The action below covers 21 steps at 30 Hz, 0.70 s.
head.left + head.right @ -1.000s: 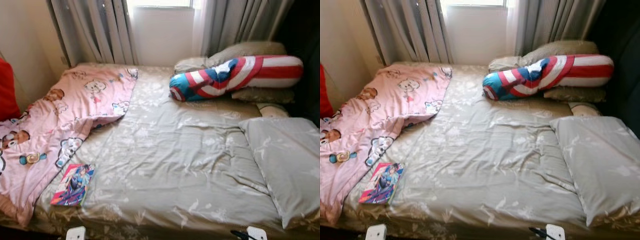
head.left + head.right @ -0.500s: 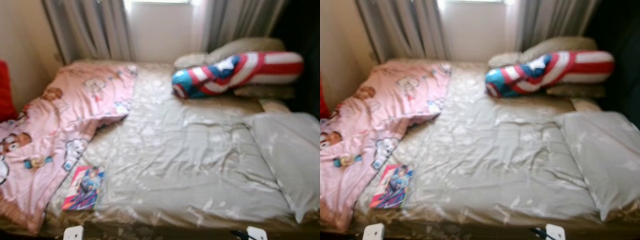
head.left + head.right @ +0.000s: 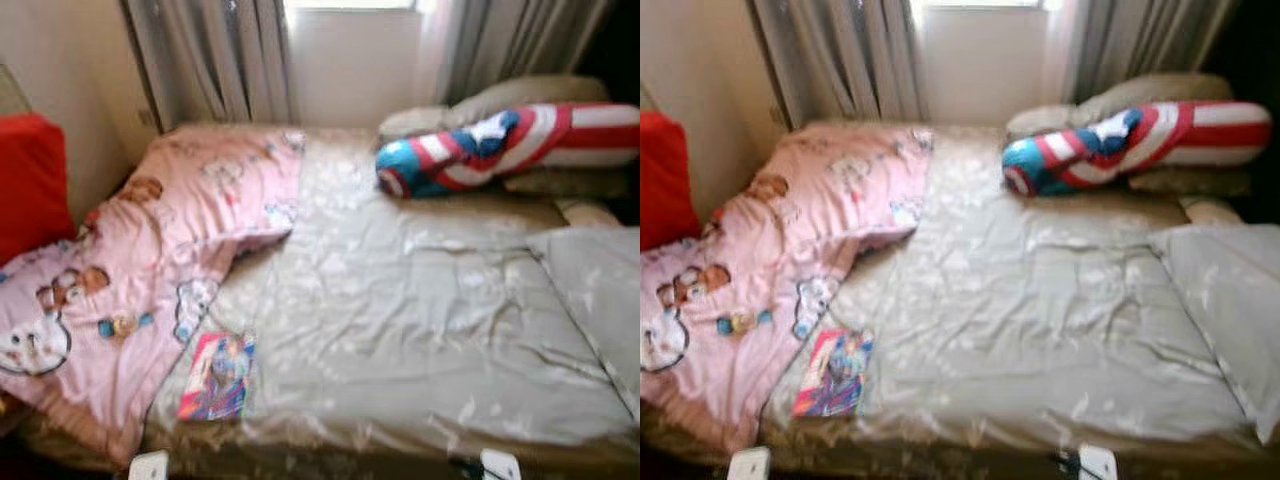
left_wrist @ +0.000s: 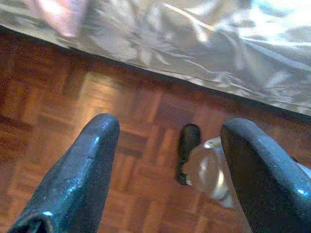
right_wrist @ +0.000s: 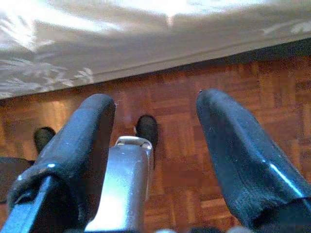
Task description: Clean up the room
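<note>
Seemingly the robot is at the approach step, facing the bed (image 3: 420, 330) with nothing picked up yet. A book (image 3: 217, 377) lies near the bed's front edge, just beside the pink blanket (image 3: 150, 270) (a likely first target). Next comes a reach toward it. Both arms hang over the floor (image 4: 97, 107): left gripper (image 4: 165, 160) wide open and empty, right gripper (image 5: 155, 141) likewise.

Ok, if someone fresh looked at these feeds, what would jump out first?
Probably the red, white and blue bolster lying across the head of the bed by the window. Next, the pink cartoon blanket draped over the bed's left side, with a bright book lying beside it near the foot edge.
</note>
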{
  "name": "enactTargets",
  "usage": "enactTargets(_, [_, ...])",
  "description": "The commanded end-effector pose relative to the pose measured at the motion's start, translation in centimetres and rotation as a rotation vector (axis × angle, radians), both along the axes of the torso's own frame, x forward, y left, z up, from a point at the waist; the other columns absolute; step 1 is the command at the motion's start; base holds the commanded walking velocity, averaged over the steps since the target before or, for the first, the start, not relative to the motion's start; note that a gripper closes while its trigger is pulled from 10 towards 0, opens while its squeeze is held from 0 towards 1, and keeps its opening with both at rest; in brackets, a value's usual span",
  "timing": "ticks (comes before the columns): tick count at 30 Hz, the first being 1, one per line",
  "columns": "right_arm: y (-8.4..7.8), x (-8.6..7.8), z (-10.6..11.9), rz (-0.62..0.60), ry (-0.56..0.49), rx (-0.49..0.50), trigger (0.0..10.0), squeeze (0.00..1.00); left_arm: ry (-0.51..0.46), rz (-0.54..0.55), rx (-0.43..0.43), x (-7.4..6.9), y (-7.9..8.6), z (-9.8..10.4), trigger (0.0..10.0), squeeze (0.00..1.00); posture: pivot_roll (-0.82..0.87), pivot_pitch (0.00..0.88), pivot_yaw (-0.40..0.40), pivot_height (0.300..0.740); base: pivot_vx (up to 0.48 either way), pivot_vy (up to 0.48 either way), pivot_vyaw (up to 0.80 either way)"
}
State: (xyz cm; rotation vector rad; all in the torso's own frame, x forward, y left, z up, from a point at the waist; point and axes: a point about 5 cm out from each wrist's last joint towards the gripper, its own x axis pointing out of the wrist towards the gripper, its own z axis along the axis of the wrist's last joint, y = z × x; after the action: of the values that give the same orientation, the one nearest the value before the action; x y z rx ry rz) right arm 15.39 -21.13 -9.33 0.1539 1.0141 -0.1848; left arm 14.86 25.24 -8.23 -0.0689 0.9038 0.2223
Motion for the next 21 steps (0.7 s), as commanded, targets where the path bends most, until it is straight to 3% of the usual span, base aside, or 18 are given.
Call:
enactTargets(1, [-1.0, -0.4, 0.1, -0.004, 0.003, -0.024, 10.0, 0.00, 0.009, -0.013, -0.008, 0.2, -0.6, -0.1, 10.0, 0.00, 0.03, 0.000, -0.012, 0.740, 0.000, 0.334, 0.00])
enactTargets(4, [-1.0, -0.4, 0.1, 0.003, 0.003, -0.026, 10.0, 0.00, 0.008, -0.014, -0.008, 0.3, -0.6, -0.1, 10.0, 0.00, 0.03, 0.000, -0.012, 0.740, 0.000, 0.331, 0.00])
enactTargets(8, [0.3, 0.1, 0.0, 0.040, -0.009, -0.019, 10.0, 0.00, 0.000, -0.010, -0.004, 0.3, 0.0, 0.1, 10.0, 0.00, 0.04, 0.000, -0.013, 0.740, 0.000, 0.329, 0.28])
enactTargets(17, [-0.8, -0.3, 0.1, 0.017, -0.006, -0.019, 10.0, 0.00, 0.008, -0.005, -0.002, -0.6, 0.5, 0.0, 10.0, 0.00, 0.04, 0.000, -0.014, 0.740, 0.000, 0.332, 0.07])
enactTargets(21, [-0.6, -0.3, 0.0, 0.018, -0.004, -0.018, 10.0, 0.00, 0.016, -0.006, -0.004, -0.8, 0.2, -0.2, 10.0, 0.00, 0.04, 0.000, -0.014, 0.740, 0.000, 0.331, 0.00])
